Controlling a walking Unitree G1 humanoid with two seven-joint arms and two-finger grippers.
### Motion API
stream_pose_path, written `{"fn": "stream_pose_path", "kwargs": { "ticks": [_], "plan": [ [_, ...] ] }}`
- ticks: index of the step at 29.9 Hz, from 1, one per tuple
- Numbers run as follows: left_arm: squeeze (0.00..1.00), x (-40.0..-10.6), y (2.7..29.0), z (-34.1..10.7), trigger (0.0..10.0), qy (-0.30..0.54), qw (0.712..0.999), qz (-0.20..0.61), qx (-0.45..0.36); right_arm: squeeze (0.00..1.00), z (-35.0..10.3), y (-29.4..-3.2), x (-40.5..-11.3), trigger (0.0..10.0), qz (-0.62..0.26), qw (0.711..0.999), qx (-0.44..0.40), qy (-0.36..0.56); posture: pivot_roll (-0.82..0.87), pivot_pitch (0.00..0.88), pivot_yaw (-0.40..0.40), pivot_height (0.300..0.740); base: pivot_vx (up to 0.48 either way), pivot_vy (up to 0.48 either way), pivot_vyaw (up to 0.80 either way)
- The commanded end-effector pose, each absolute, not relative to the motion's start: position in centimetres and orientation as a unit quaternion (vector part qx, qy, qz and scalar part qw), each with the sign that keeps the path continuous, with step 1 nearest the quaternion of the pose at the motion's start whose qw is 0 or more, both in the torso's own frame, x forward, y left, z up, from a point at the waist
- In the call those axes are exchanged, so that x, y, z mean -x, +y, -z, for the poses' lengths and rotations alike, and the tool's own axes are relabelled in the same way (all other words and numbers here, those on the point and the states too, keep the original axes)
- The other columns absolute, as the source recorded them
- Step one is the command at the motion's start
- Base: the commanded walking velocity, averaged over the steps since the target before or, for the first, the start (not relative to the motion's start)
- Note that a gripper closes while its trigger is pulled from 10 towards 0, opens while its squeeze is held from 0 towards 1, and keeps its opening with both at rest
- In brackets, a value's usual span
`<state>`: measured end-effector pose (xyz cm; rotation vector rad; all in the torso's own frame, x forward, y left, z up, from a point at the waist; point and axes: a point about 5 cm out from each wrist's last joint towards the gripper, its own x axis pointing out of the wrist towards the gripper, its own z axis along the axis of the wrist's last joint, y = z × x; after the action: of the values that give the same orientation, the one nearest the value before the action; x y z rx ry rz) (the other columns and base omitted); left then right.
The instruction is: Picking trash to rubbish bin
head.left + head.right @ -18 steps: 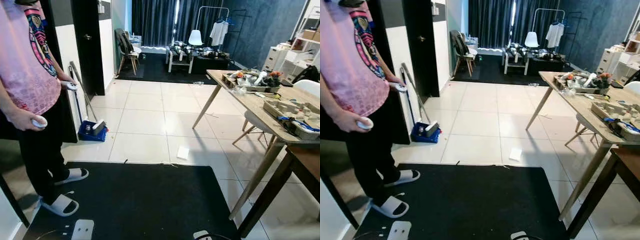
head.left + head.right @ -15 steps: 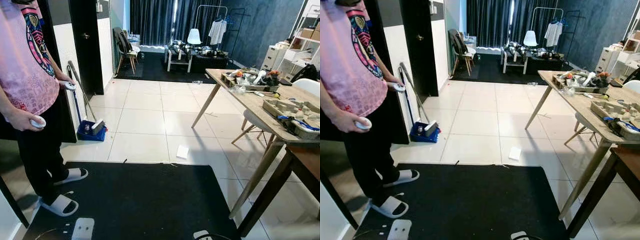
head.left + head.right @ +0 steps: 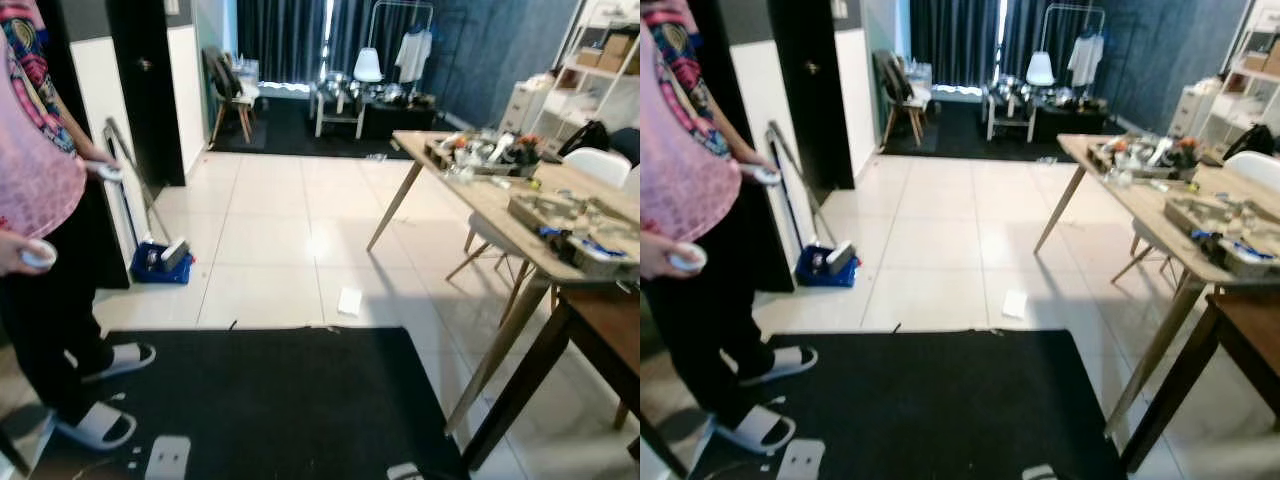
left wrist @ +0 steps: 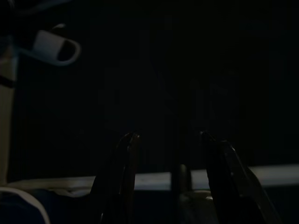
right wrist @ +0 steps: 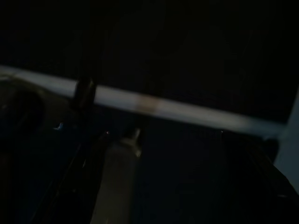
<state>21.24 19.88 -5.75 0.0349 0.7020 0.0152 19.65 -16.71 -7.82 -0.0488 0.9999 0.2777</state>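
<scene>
One paper scrap (image 3: 349,301), white tiles

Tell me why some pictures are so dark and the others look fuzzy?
Both wrist views are dark because the arms hang in shade; the left claw shows faintly, fingers apart. Both eye views are softly blurred, likely from the camera moving, with glare on the floor.

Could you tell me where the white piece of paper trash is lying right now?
In the left eye view, the white paper lies on the pale tiled floor, just beyond the black mat's far edge, left of the wooden table's slanted leg.
</scene>
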Motion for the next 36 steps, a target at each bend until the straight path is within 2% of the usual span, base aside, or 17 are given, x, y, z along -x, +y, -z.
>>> {"fn": "stream_pose_path", "kwargs": {
  "ticks": [1, 36],
  "plan": [
    [0.00, -21.24, 20.06, 5.73, 10.0, 0.345, 0.938, -0.011, -0.015, 0.00, 7.68, -16.19, -19.95, 10.0, -0.137, 0.872, 0.017, 0.471, 0.09, 0.000, -0.065, 0.740, 0.398, 0.000, 0.00],
    [0.00, -21.21, 19.98, 5.76, 10.0, 0.345, 0.938, -0.011, -0.011, 0.00, 7.64, -15.98, -20.00, 10.0, -0.144, 0.872, 0.017, 0.467, 0.10, 0.000, -0.070, 0.740, 0.399, 0.000, 0.00]
  ]
}}
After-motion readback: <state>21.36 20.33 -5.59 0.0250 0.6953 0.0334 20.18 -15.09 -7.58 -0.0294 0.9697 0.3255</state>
